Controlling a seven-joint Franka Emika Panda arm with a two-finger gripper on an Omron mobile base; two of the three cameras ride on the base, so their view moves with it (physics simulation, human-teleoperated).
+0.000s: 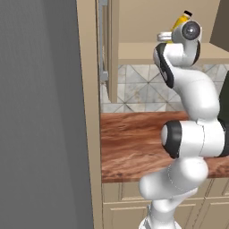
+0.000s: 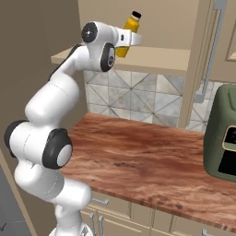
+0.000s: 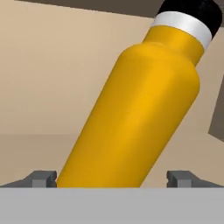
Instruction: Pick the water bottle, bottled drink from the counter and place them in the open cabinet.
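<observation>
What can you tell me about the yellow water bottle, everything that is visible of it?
The water bottle is a smooth yellow cylinder with a rounded shoulder, a white band at the neck and a black cap. It leans, cap tilted to one side, inside the open cabinet above its beige shelf. The gripper is open, a fingertip on each side of the bottle's lower body; whether they touch it cannot be told.

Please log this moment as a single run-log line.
stage: placing in open cabinet | water bottle: tilted, on shelf level, between fingertips | pincer: open, not clamping | counter: air fryer at right
</observation>
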